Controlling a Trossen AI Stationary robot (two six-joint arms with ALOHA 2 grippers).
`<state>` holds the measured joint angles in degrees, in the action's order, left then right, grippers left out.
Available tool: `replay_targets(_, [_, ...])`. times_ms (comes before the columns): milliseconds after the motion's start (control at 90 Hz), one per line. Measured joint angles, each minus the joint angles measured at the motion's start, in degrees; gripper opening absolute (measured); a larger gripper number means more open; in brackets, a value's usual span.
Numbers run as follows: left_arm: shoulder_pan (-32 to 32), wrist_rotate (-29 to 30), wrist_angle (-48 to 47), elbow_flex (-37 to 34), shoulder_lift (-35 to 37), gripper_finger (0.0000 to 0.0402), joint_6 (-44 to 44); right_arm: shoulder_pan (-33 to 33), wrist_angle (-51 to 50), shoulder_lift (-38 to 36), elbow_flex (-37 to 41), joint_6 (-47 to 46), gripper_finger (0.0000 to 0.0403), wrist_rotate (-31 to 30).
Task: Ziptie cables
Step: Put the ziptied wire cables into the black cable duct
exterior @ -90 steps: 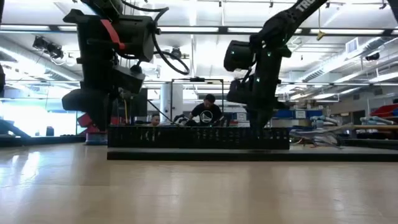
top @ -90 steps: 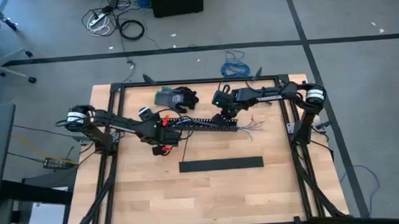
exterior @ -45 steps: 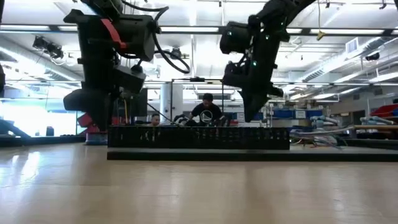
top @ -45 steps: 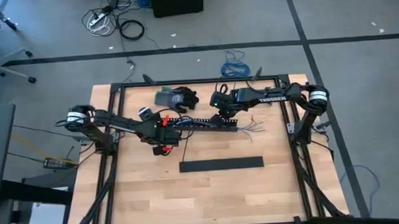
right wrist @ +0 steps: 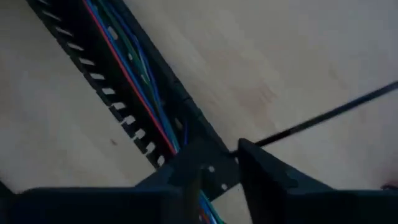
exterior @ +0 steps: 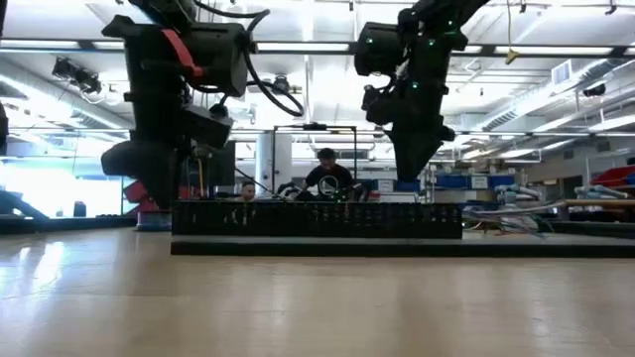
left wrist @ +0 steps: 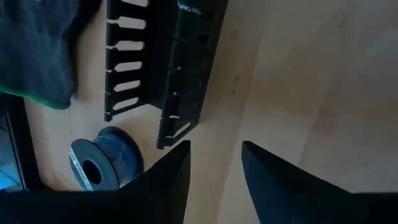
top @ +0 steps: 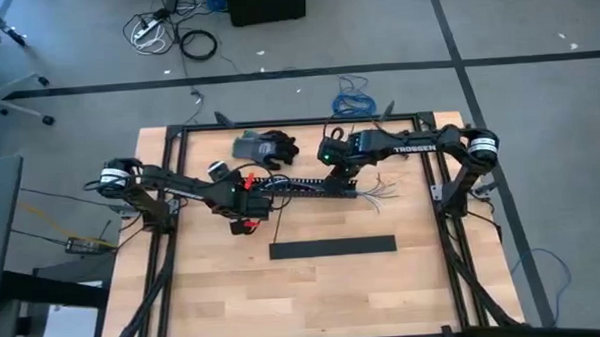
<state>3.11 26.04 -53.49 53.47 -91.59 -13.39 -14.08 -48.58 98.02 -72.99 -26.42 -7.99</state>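
Nearest on the surface, one flat black duct cover lies unused. Beyond, the cables sit unbound in the slotted duct. Left gripper hovers, fingers spread; right gripper, fingers parted, holds nothing. Tying seems unstarted

Light: bright, even; ceiling strip lamps glow in the low view's upper half.
Glare: pale sheen on table.
Silhouette: arms dark against backlight.
Blur: right wrist view soft.
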Motion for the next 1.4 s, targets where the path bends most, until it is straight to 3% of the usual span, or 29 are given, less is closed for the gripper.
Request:
replay_targets(256, [0.0, -0.5, 0.1, 0.0, 0.0, 0.0137, 2.1, 0.7, -0.2, 0.0, 0.0, -7.7, 0.0191, -1.3])
replay_targets(478, [0.0, -0.7, 0.0, 0.0, 0.0, 0.0137, 4.2, 1.0, -1.1, 0.0, 0.9, -13.4, 0.0205, -3.3])
replay_targets(789, [0.0, -0.7, 0.1, 0.0, 0.0, 0.0137, 5.5, -0.6, 5.0, 0.0, 4.9, -17.0, 0.0193, -3.4])
replay_targets(1400, [0.0, -0.7, 1.5, 0.0, 0.0, 0.0137, 5.6, -1.5, 7.3, 0.4, 5.8, -17.4, 0.0112, -3.0])
